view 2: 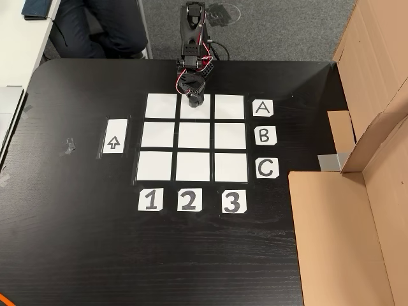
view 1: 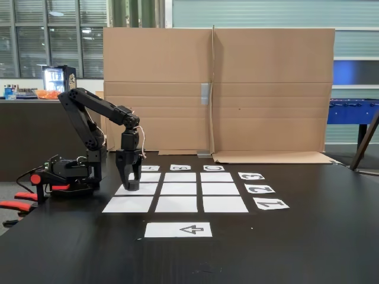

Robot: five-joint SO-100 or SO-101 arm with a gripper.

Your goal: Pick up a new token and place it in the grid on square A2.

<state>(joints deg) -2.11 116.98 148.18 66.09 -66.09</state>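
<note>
The grid (view 1: 179, 189) (view 2: 194, 135) of nine white paper rectangles lies on a black table, with letter and number labels along two sides. Square A2 (view 1: 145, 189) (view 2: 194, 113) is the middle rectangle of the row nearest the arm. The black arm reaches down over it. My gripper (view 1: 130, 183) (view 2: 194, 99) points straight down at the square's arm-side edge. Its fingers stand around the token (view 1: 132, 186) (view 2: 194, 101), a small black puck that rests on or just above the paper. From above, the wrist hides most of the token.
A white sheet with an arrow (view 1: 177, 229) (view 2: 115, 136) lies beside column 1. A tall cardboard wall (view 1: 237, 89) (view 2: 363, 210) borders the far side of the table. The arm's base (view 1: 65, 174) sits at the table edge. A seated person's legs (view 2: 108, 25) show beyond it.
</note>
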